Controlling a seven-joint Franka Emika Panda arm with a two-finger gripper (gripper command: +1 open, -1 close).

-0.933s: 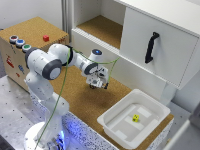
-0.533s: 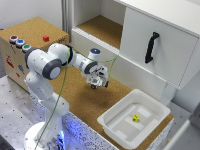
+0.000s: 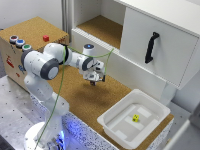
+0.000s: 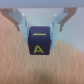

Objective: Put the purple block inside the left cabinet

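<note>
While the arm hangs over the cork table [image 3: 75,97] near the middle of the frame, the gripper [image 3: 94,79] sits just in front of the white cabinet's lower front panel, slightly higher than it was half a second earlier, when it was lower over the cork. In the wrist view the purple block [image 4: 40,42], marked with a yellow letter A, fills the space between the two fingers [image 4: 21,21], which press on its sides; the hand is clamped on the block, with cork blurred behind it. In the exterior view the block is too small and too hidden under the gripper to make out.

That small rise suggests the block is off the surface and the carry has begun. The left cabinet [image 3: 100,27], open-fronted with a brown cork floor, lies in the upper middle of the frame, above and behind the gripper, with its front lip between them. The block looks to need more height before it goes in. At the lower right, a white tray [image 3: 112,122] holding a small yellow object [image 3: 135,118] sits well apart from the path.
</note>
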